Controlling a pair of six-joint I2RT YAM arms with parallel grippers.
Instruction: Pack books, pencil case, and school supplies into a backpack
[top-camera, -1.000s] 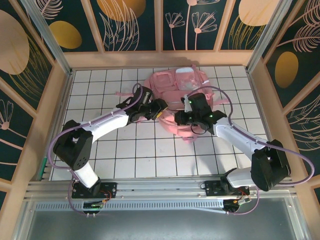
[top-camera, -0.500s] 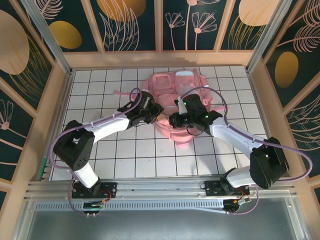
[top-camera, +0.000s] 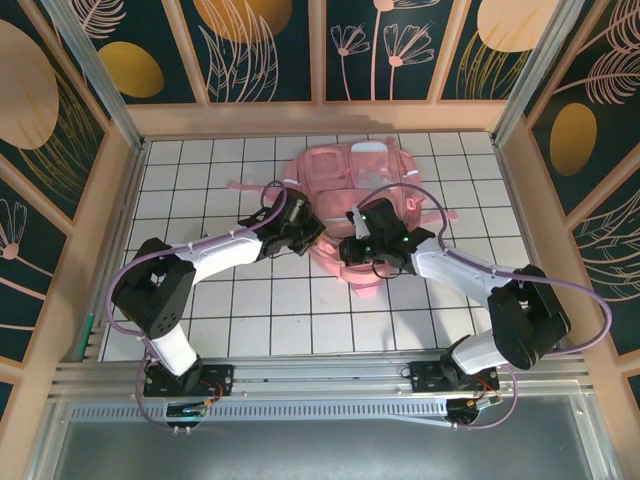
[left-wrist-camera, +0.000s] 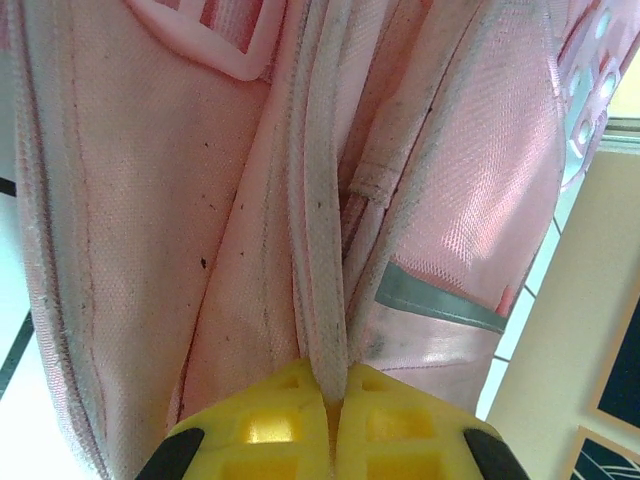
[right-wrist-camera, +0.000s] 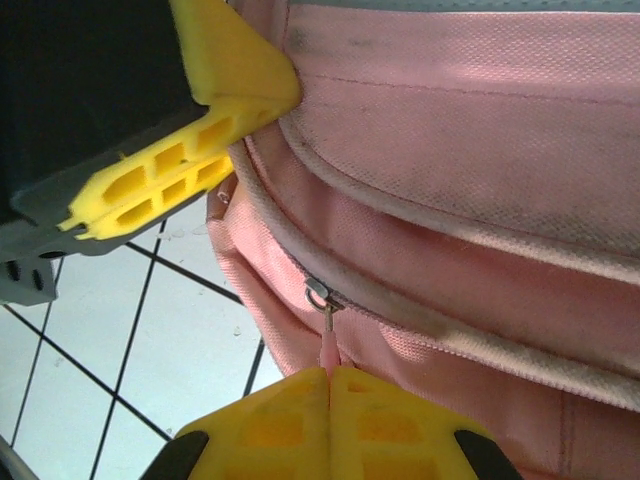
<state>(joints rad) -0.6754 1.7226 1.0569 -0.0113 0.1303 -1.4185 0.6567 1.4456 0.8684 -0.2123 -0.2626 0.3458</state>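
Observation:
The pink backpack (top-camera: 362, 172) lies at the back middle of the white tiled table (top-camera: 250, 300). My left gripper (top-camera: 318, 232) is at its near left side, shut on a pale piped seam (left-wrist-camera: 320, 250) of the backpack (left-wrist-camera: 130, 200); the seam runs down between my yellow fingertips (left-wrist-camera: 335, 385). Close beside it, my right gripper (top-camera: 345, 250) (right-wrist-camera: 330, 375) is shut on the pink zipper pull (right-wrist-camera: 328, 350) hanging from the metal slider (right-wrist-camera: 318, 293) of the backpack (right-wrist-camera: 450, 150). The left gripper's yellow fingers (right-wrist-camera: 215, 110) press the fabric just above. The books, pencil case and school supplies are hidden.
Pink straps trail from the backpack to the left (top-camera: 245, 187) and right (top-camera: 440, 215). Wooden walls (top-camera: 120, 190) fence the table on the left, right and back. The two arms meet over the table's middle, with open tiles towards the near edge.
My left gripper has shut on the backpack's seam. Both grippers have moved down and slightly nearer, and the backpack's near end has moved with them.

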